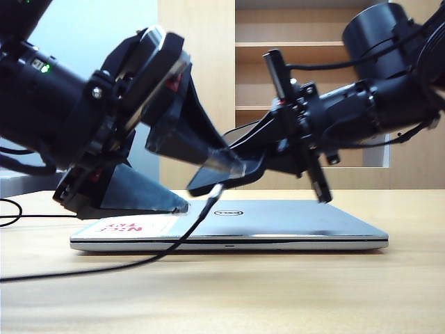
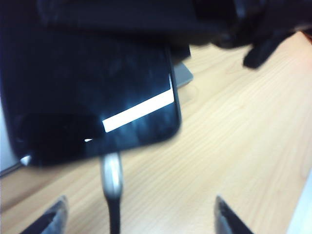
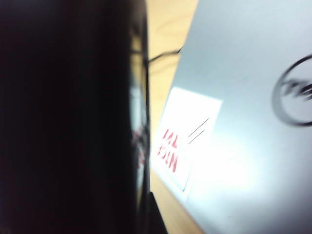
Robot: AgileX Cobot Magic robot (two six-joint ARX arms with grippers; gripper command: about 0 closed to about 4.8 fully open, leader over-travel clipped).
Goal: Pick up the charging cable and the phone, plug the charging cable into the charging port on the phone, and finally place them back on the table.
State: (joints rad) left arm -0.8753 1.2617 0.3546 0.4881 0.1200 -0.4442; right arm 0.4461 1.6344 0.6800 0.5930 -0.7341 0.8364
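Hanging just above the silver closed laptop (image 1: 278, 219), the thin black glossy phone (image 2: 97, 97) sits clenched in the right hand (image 1: 229, 163), its short end edge pointing toward the left hand (image 2: 139, 214). The left hand's fingers (image 2: 53, 214) stand spread wide, released, with the long black charging cable (image 1: 125, 261) running out between them; its silvery plug tip (image 2: 112, 170) appears seated in the phone's end edge, cord and phone on one line. From the right hand, the light-beige wood-grain counter (image 1: 278, 292) lies below and nearer the camera, past the laptop's front edge, bare and roomy; I judge lowering there needs only to clear that edge and the trailing cord.
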